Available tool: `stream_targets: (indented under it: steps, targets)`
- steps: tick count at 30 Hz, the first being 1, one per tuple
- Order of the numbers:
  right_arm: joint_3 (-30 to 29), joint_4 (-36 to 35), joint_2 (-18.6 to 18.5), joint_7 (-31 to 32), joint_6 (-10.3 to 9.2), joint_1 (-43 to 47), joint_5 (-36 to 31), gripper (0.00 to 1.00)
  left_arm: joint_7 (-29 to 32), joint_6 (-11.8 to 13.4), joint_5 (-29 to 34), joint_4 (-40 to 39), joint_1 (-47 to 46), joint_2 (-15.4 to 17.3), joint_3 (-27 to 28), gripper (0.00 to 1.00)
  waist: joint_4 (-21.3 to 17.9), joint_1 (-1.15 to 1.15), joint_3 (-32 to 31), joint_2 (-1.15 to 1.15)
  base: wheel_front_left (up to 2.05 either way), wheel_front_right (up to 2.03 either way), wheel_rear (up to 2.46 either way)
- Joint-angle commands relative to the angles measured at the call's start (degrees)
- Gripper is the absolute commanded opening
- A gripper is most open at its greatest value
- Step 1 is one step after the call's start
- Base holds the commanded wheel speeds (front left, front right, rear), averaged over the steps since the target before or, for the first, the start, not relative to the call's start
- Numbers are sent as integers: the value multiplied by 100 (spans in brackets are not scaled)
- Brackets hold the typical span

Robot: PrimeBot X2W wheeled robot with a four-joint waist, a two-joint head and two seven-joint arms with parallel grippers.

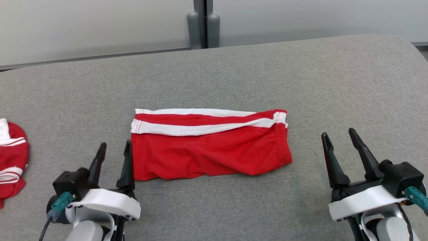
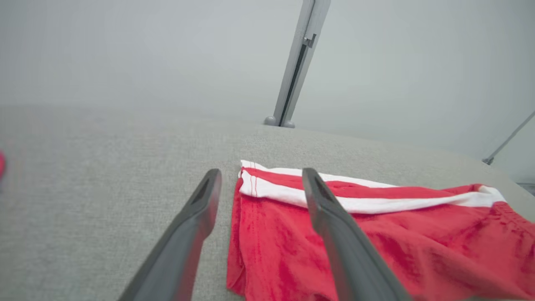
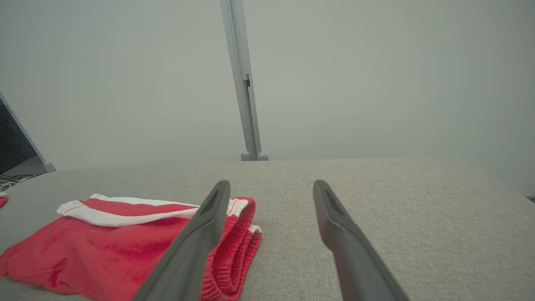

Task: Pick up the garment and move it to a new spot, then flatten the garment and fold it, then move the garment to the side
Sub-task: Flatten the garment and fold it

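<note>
A robot test bay or laboratory is suggested rather than a home: the work is laid out on a broad padded surface (image 1: pixel 234 67) covered in plain grey fabric and rounded at its corners. This surface is closed off behind by bare pale partition panels (image 1: pixel 93 26), which are joined at a grey metal post (image 1: pixel 203 23) with two rounded feet. A folded red-and-white garment (image 1: pixel 207 150) is laid at the middle and a second red-and-white piece (image 1: pixel 11 160) at the left edge, and what look like loose cables (image 3: pixel 10 179) are seen beyond the surface's left side.
</note>
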Motion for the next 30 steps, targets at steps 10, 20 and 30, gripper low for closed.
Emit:
stream_targets:
  steps: [10, 20, 30]
  targets:
    - [-125, -216, -90, 230, -8, 216, -108, 100, -61, 310, 988, -1339, 506, 184, 617, 100, 162, 0, -298, 0, 0, 0, 0]
    - [-211, -301, -124, 407, -8, 467, -61, 100, 29, 362, 1114, -1652, 1097, 342, 606, 100, 199, 0, -512, 0, 0, 0, 0]
    - [-391, -353, -153, 474, -8, 525, -114, 100, 134, 280, 1104, -1670, 884, 331, 466, 100, 444, 0, -419, 0, 0, 0, 0]
